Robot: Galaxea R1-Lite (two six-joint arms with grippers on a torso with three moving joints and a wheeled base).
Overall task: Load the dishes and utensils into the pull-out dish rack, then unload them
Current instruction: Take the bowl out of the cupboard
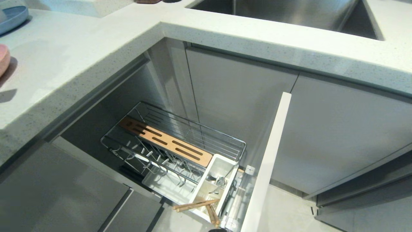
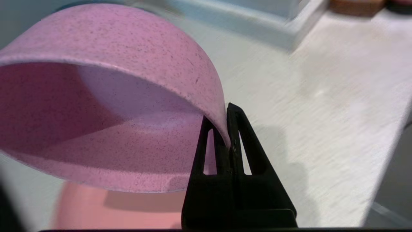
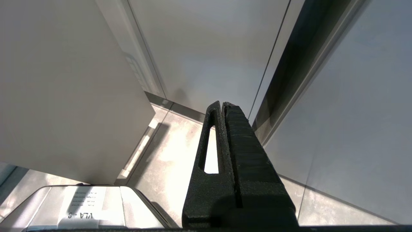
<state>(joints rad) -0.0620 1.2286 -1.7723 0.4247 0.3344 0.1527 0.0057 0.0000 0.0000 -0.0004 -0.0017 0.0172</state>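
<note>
Landmark: the pull-out dish rack (image 1: 173, 151), drawn out of the lower cabinet below the worktop (image 1: 64, 74). Far left of the rack, up on the worktop, only an edge of a pink dish (image 1: 4, 59) shows in the head view; whether it is the plate cannot be told. A blue plate (image 1: 13, 17) sits behind it. The left gripper (image 2: 229, 129) is out of the head view; its wrist view shows it clenched on the rim of the pink bowl (image 2: 106, 96), wall pinched between the two fingers, bowl tipped on its side above the worktop, well apart from the rack. In the rack: prongs bare, slotted wooden board (image 1: 165, 141) bare. At the rack's right end, the white caddy (image 1: 215, 183) holds the chopsticks (image 1: 196, 205), lying slanted across its front edge, and what looks like the fork (image 1: 220, 182). Right gripper (image 3: 222, 106) parked low beside the cabinet fronts, fingers pressed together, empty. Risks: thin rim pinch, bowl hanging off to one side, so it may rotate or slip in transit; bowl may clip the worktop edge descending to the rack; the overhanging chopsticks could be knocked out.
</note>
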